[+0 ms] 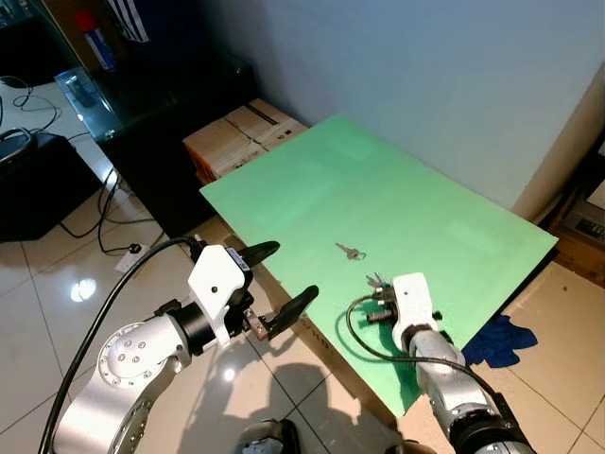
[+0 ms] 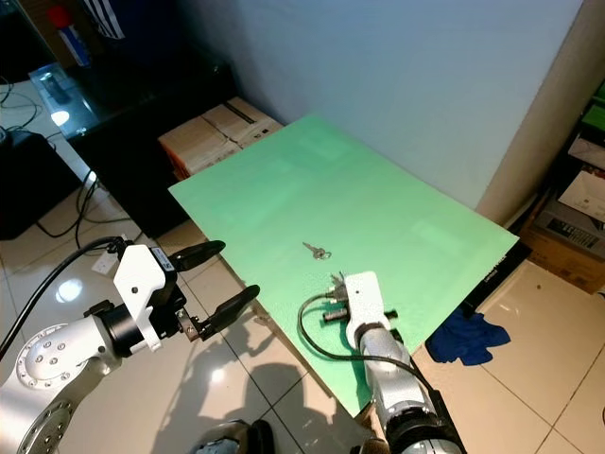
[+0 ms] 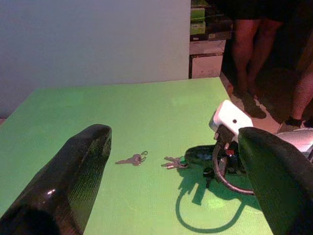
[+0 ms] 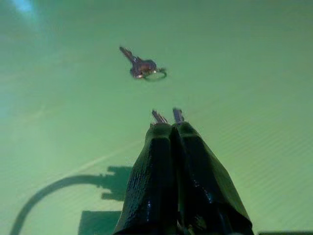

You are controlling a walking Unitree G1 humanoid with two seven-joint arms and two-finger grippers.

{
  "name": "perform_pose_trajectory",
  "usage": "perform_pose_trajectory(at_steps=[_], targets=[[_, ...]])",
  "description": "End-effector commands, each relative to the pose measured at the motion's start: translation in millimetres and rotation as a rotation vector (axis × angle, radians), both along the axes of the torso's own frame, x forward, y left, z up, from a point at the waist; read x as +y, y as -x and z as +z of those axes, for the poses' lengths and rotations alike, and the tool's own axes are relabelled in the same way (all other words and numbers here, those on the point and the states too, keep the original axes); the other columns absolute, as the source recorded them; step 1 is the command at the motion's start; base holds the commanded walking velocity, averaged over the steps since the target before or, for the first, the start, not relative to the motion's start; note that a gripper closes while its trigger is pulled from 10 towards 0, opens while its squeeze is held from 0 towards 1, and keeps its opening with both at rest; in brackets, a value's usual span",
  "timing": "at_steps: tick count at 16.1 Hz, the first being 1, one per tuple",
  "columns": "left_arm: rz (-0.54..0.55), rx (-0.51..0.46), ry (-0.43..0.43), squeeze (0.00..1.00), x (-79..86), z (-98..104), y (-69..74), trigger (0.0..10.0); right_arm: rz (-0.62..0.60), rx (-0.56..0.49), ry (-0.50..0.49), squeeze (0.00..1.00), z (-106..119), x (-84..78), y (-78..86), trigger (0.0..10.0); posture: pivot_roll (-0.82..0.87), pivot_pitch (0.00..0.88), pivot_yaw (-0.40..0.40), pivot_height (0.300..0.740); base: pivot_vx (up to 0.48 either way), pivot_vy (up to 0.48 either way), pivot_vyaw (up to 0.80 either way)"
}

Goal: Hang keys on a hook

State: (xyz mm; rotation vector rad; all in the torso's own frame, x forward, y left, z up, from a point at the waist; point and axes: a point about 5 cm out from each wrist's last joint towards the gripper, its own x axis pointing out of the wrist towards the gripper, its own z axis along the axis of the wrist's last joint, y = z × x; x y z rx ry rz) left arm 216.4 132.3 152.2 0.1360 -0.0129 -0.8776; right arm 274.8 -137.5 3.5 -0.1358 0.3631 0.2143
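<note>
The right claw (image 4: 177, 128), low over the green tabletop (image 1: 416, 189), seemingly pinches small silver keys (image 4: 165, 115); another single silver key (image 1: 350, 252) lies just ahead, shaft pointing away. The left claw (image 1: 280, 279) hangs spread beside the edge.

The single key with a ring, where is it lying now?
The single key lies flat near the middle of the green table, just ahead of the right claw, apart from it.
</note>
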Motion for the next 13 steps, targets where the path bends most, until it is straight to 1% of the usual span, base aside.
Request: perform_pose_trajectory(at_steps=[1, 2, 3, 4, 5, 6, 8, 9, 13], targets=[[0.005, -0.014, -0.011, 0.0, 1.2, 2.8, -0.5, 10.0, 0.0, -0.004, -0.021, 0.0, -0.2, 2.6, 2.1, 0.0, 0.12, 0.116, 0.145, 0.74, 0.0, 0.0, 0.0], [0.006, -0.015, -0.011, 0.0, 1.2, 3.0, -0.8, 10.0, 0.001, 0.006, 0.004, 0.0, -2.2, 0.5, 3.8, 0.0, 0.12, 0.115, 0.144, 0.74, 0.0, 0.0, 0.0], [0.006, -0.016, -0.011, 0.0, 1.3, 3.0, -0.9, 10.0, 0.002, 0.012, 0.017, 0.0, -3.2, -0.5, 4.7, 0.7, 0.12, 0.115, 0.144, 0.74, 0.0, 0.0, 0.0], [0.007, -0.016, -0.012, 0.0, 1.6, 3.0, -0.6, 10.0, 0.014, 0.035, 0.034, 0.0, -6.6, -1.2, 8.2, 9.6, 0.12, 0.114, 0.141, 0.74, 0.0, 0.0, 0.0], [0.009, -0.016, -0.012, 0.0, 2.0, 2.9, -0.2, 10.0, 0.03, 0.046, 0.037, 0.05, -8.7, -0.8, 14.0, 10.0, 0.12, 0.114, 0.14, 0.74, 0.0, 0.0, 0.0], [0.012, -0.017, -0.013, 0.0, 2.4, 3.0, 0.1, 10.0, 0.016, 0.044, 0.046, 1.0, -9.4, -2.1, 19.2, 10.0, 0.12, 0.114, 0.14, 0.74, 0.0, 0.0, 0.0], [0.013, -0.018, -0.012, 0.0, 2.2, 3.0, 0.2, 10.0, -0.014, 0.052, 0.041, 1.0, -12.1, -5.7, 28.1, 10.0, 0.12, 0.112, 0.139, 0.74, 0.0, 0.0, 0.0], [0.013, -0.018, -0.011, 0.0, 2.2, 2.9, 0.3, 10.0, -0.016, 0.052, 0.04, 1.0, -12.4, -6.1, 29.4, 10.0, 0.12, 0.113, 0.141, 0.74, 0.0, 0.0, 0.0], [0.01, -0.015, -0.008, 0.0, 2.2, 2.8, 0.4, 10.0, 0.023, 0.054, 0.052, 1.0, -10.7, -7.7, 35.3, 10.0, 0.12, 0.115, 0.143, 0.74, 0.0, 0.0, 0.0]])
